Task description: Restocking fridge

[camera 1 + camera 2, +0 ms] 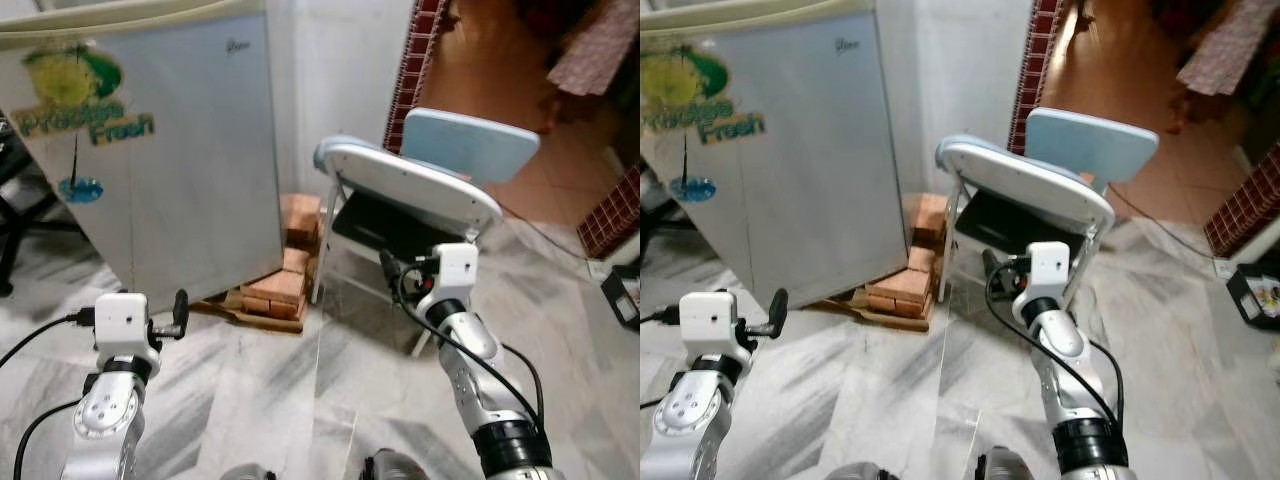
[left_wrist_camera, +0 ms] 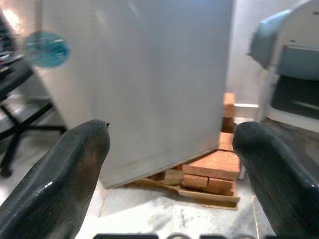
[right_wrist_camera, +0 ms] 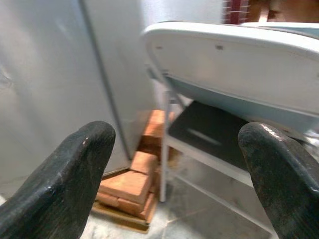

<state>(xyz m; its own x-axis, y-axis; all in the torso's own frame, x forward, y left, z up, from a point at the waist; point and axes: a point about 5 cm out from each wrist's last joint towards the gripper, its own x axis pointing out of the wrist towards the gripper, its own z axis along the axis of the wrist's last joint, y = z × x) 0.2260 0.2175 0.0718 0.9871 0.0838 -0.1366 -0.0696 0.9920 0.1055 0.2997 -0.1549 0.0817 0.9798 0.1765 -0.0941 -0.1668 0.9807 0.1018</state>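
- Fridge (image 1: 170,150) ahead and left of robot; door shut, grey front with a green and yellow sticker (image 1: 75,95) near the top and a blue round one (image 1: 80,188) lower down; body reads tilted in the eye views
- Bricks (image 1: 280,290) stacked under its right lower corner on a wooden board (image 1: 250,315); more bricks (image 1: 300,215) piled behind, against the white wall (image 1: 340,60)
- Chair (image 1: 410,180), pale blue, just right of the fridge; backrest toward the robot, seat behind; white legs on the floor; the seat dark, below the backrest
- Left gripper (image 1: 180,312) raised low before the fridge's lower front, apart from it; fingers (image 2: 60,179) spread wide, nothing between them
- Right gripper (image 1: 395,275) raised before the chair, near its seat edge; fingers (image 3: 65,179) wide apart, holding nothing
- Floor (image 1: 300,400) grey-veined marble tile
- Black chair base (image 1: 20,230) at far left, beside the fridge
- Red tile column (image 1: 415,50) behind the chair; dark box (image 1: 622,295) on floor at far right
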